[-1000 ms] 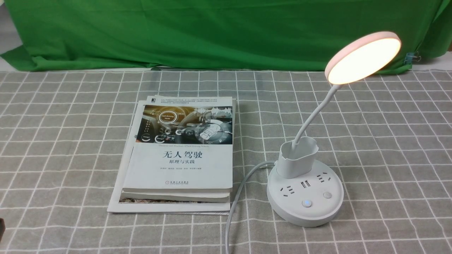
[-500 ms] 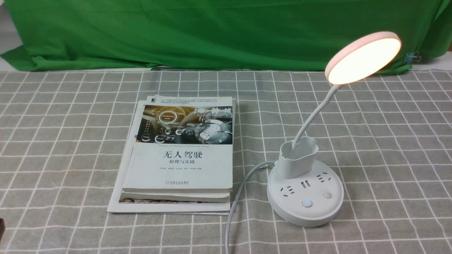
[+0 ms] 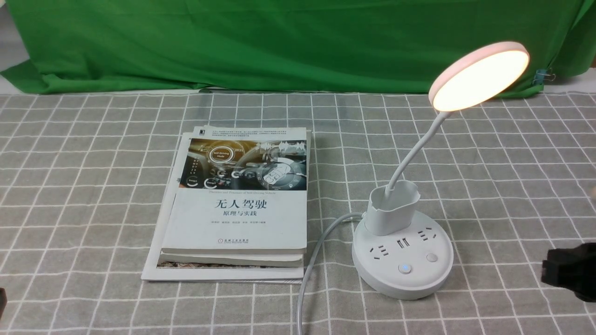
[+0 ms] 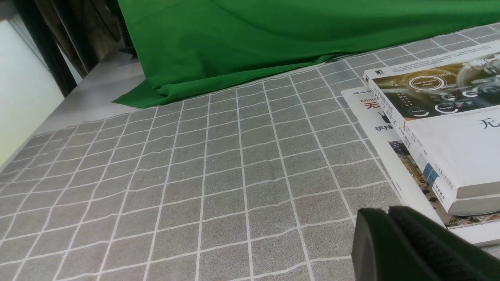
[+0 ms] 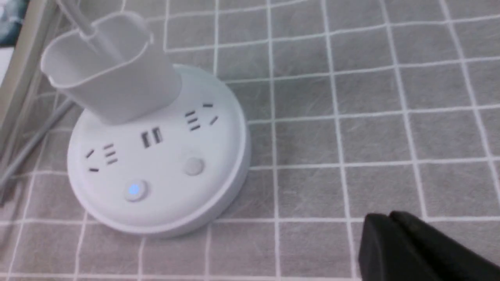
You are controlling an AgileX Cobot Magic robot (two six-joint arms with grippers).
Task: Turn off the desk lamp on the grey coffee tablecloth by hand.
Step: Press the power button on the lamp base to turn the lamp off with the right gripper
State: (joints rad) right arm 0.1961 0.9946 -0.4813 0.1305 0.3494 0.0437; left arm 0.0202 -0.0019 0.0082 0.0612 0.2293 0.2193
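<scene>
To the right of the lamp (image 3: pixel 401 255), well apart from its round base and at the near right edge of the front view, is the dark tip of my right gripper (image 3: pixel 570 270). It is cut off by that edge; in the right wrist view its fingertips appear pressed together, clenched with nothing visible between them. Well to the left of the lamp, beyond the books, a dark sliver at the near left edge of the front view belongs to my left arm (image 3: pixel 2 302). The left wrist view shows the tips of my left gripper (image 4: pixel 386 218) likewise clenched and empty.

The lamp stands upright on the grey tablecloth (image 3: pixel 493 232), whose thin white lines form squares. Its base carries sockets and two buttons, one showing a blue light; neither button is touched. From the holder on the base a bent neck rises toward the far right, ending in a disc head that glows warm white.

Left of the lamp lies a stack of books (image 3: pixel 235 218), and a grey cable (image 3: pixel 309 267) runs from the lamp's base toward me between the two. Behind the lamp, past the tablecloth's far edge, hangs a green cloth (image 3: pixel 279 42), with a clip (image 3: pixel 540 77) at its right end.
</scene>
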